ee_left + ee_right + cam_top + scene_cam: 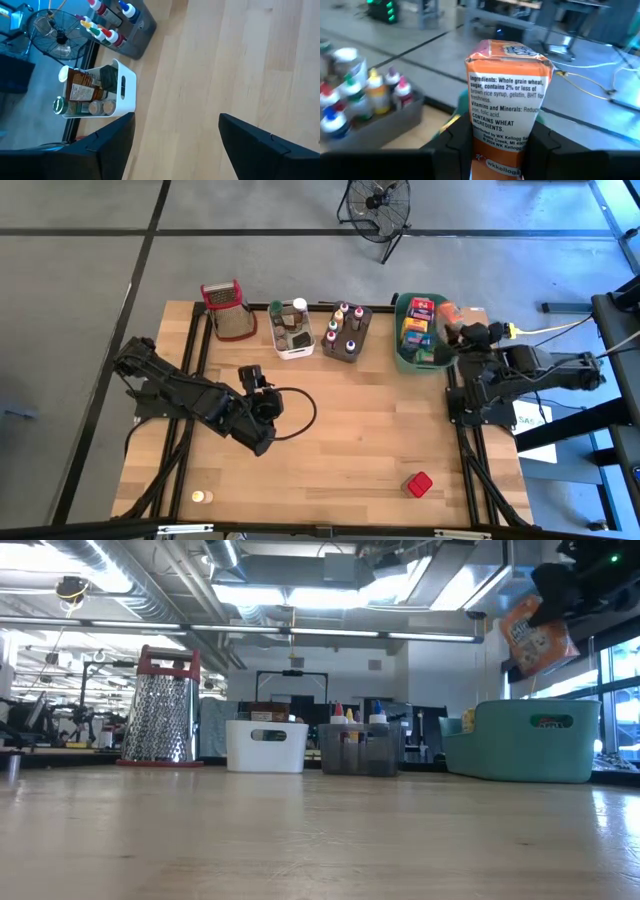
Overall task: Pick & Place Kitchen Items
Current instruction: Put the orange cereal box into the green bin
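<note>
Wooden table [340, 430]: sorting mostly done, tubs filled; right gripper [495, 142] clamps an orange box [506, 100] above the green tub [405, 358], left gripper [175, 145] wide, empty; red box [417, 484] and jar [203, 497] remain.

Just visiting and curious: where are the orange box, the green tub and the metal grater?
orange box [506, 107]: right wrist view, its printed side.
green tub [530, 745]: low view, front wall.
metal grater [229, 320]: high view, its metal face.

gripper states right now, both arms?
Left gripper: open, empty, above the table's middle.
Right gripper: shut on an orange box, over the green tub.
</note>
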{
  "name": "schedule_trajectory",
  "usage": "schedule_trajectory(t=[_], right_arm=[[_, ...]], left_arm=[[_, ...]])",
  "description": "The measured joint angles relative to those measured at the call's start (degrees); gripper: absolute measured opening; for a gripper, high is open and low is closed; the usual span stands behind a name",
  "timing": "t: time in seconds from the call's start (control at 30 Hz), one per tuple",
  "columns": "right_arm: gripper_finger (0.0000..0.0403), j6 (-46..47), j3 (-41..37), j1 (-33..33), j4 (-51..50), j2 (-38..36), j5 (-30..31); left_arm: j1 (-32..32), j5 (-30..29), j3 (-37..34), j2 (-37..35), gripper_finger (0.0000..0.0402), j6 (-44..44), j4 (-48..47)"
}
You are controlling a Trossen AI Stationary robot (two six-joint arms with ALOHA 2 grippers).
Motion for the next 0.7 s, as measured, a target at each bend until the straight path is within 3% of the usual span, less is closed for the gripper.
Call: schedule_trajectory(t=[0.2,0.4,0.7], right_arm=[[0.0121,-1.4,-4.0,-7.8,5.4,-1.9,2.2],[0.0121,-5.2,-13.1,-14.2,20.1,-1.8,4.0],[0.0121,-8.6,-21.9,-19.2,32.3,-1.8,4.4]], left_arm=[[0.0,-0.1,0.0,0.0,0.0281,-0.5,0.0],[0.0,-1.9,0.0,0.0,0.0283,-0.9,0.1],[0.0,-2.8,0.0,0.0,0.0283,0.6,0.0]])
